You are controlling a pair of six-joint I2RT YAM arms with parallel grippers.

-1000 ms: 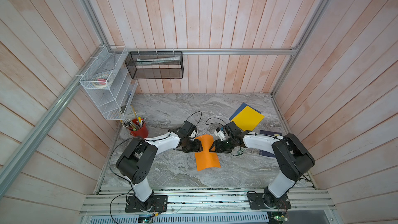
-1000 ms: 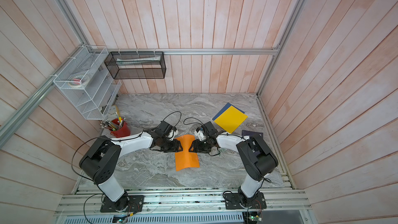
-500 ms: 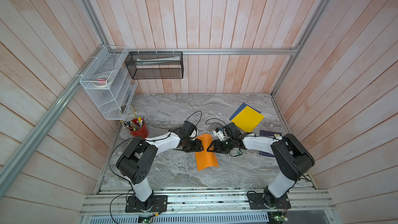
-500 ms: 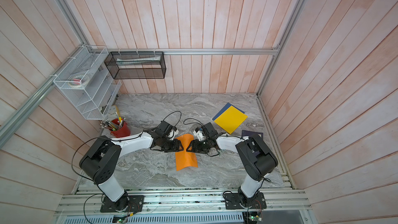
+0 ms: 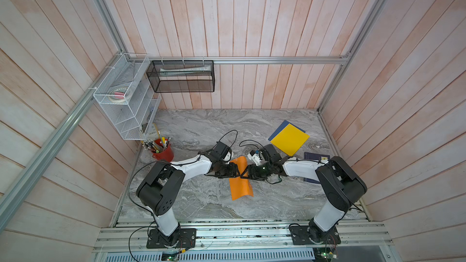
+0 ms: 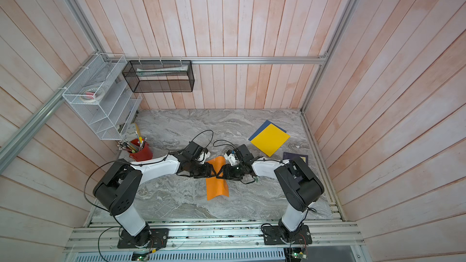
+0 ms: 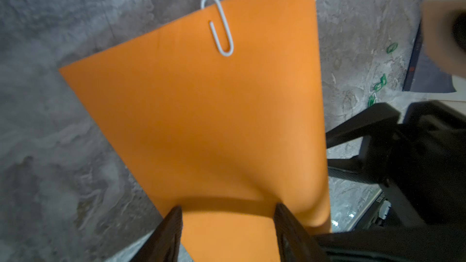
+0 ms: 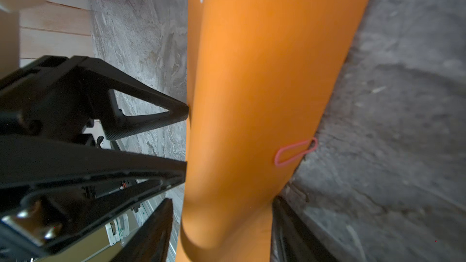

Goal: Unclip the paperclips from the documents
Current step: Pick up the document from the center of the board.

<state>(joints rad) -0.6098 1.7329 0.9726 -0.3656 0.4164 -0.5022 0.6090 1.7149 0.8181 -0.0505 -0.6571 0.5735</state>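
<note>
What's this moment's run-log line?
left tool open at bowed orange paper sheet; right tool open astride it; white wire paperclip, pink wire paperclip clipped on

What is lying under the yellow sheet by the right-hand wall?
A dark blue sheet lies under the yellow sheet. Only a narrow strip of it shows, along the two far edges in both top views. The rest is covered, so anything else beneath cannot be seen.

No text is legible in any view.
- Navy book (image 5: 312, 157), near the table's right edge: gold label (image 5: 323, 158) in both top views, too small to read.
- Left wrist view: short printed string (image 7: 379, 197) on a dark surface. It is blurred and unreadable, and I cannot tell what carries it.
</note>
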